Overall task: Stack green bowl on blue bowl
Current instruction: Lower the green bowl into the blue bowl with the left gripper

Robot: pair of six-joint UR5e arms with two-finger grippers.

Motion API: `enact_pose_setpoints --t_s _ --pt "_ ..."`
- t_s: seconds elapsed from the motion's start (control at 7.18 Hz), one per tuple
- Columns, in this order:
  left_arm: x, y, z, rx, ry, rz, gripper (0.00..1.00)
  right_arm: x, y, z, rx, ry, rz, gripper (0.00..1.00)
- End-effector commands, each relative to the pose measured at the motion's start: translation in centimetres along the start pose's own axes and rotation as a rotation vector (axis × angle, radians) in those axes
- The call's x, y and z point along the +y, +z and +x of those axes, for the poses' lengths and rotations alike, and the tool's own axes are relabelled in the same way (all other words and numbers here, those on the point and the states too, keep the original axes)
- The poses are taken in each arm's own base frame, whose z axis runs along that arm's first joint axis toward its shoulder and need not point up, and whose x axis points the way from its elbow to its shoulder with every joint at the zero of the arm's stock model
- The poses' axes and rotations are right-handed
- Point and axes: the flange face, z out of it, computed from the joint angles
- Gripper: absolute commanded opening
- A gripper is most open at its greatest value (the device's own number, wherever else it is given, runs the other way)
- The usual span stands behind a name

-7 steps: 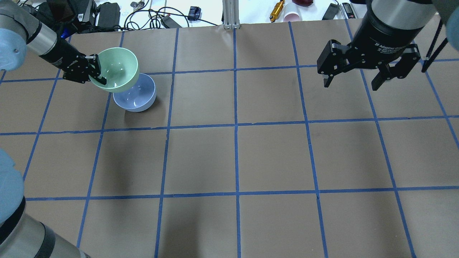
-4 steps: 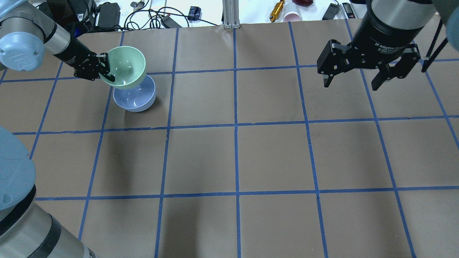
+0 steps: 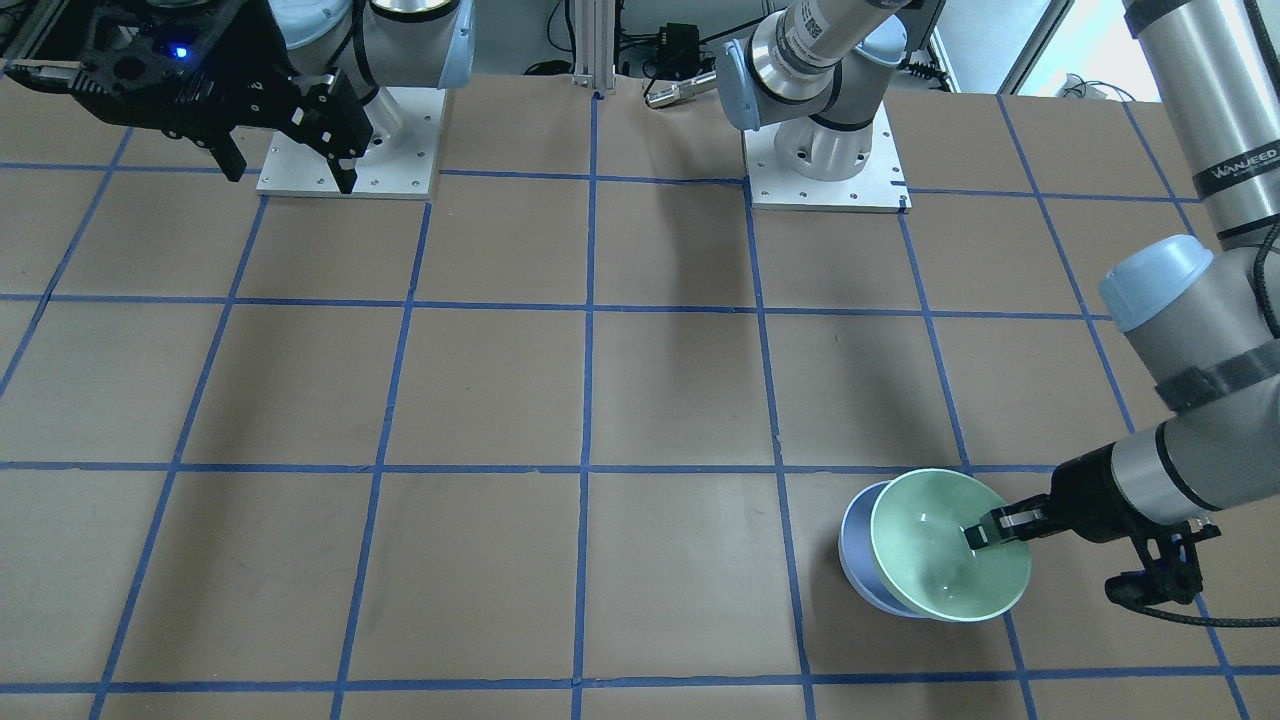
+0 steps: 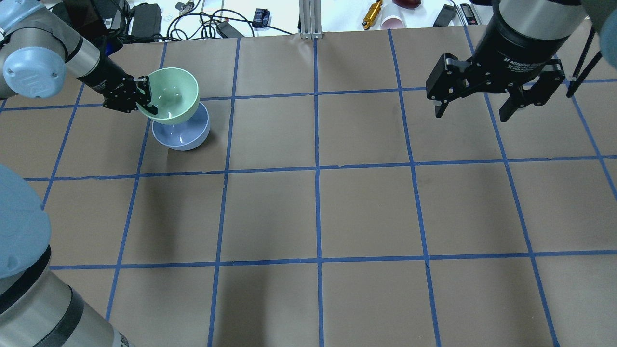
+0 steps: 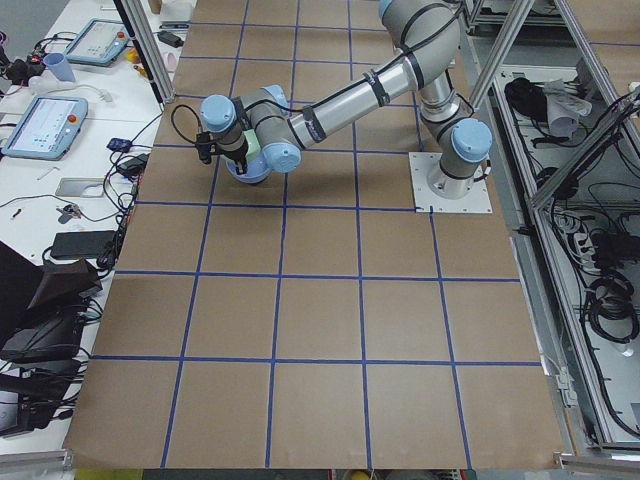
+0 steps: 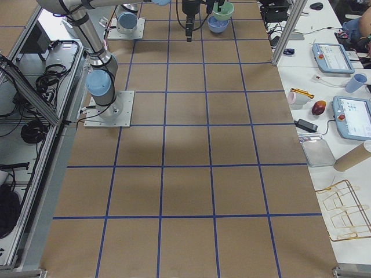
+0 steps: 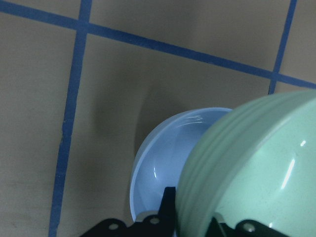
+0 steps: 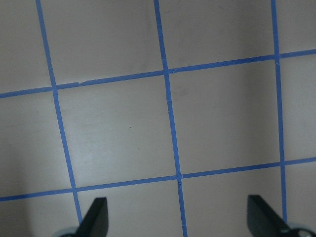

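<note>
My left gripper is shut on the rim of the green bowl, holding it tilted in the air, partly over the blue bowl. The blue bowl sits on the table at the far left. In the front view the green bowl covers most of the blue bowl, with the left gripper on its rim. The left wrist view shows the green bowl close above the blue bowl. My right gripper is open and empty, high over the far right of the table.
The brown table carries a blue tape grid. Cables, chargers, a yellow tool and a pink cup lie beyond the far edge. The arm bases stand at the robot's side.
My left gripper has carried the green bowl to the right, so that it covers more of the blue bowl. The right arm has not moved.
</note>
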Motion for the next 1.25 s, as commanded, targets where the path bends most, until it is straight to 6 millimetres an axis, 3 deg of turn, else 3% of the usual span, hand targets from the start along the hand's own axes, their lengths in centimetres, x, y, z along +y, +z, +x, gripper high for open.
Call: enact_pose_setpoints --t_s 0.0,0.56,0.84,1.11 --pt "1.1 0.5 -0.2 -0.025 -0.002 -0.023 0.00 0.0 0.0 0.0 0.000 0.000 -0.002 1.00" --pt "1.4 0.8 -0.4 -0.043 -0.002 -0.026 0.00 0.0 0.0 0.0 0.000 0.000 0.000 1.00" --pt "1.3 0.8 -0.5 -0.067 -0.001 -0.024 0.95 0.0 0.0 0.0 0.000 0.000 -0.002 1.00" --pt "1.5 0.3 1.5 -0.075 0.003 -0.018 1.00 0.0 0.0 0.0 0.000 0.000 -0.002 1.00"
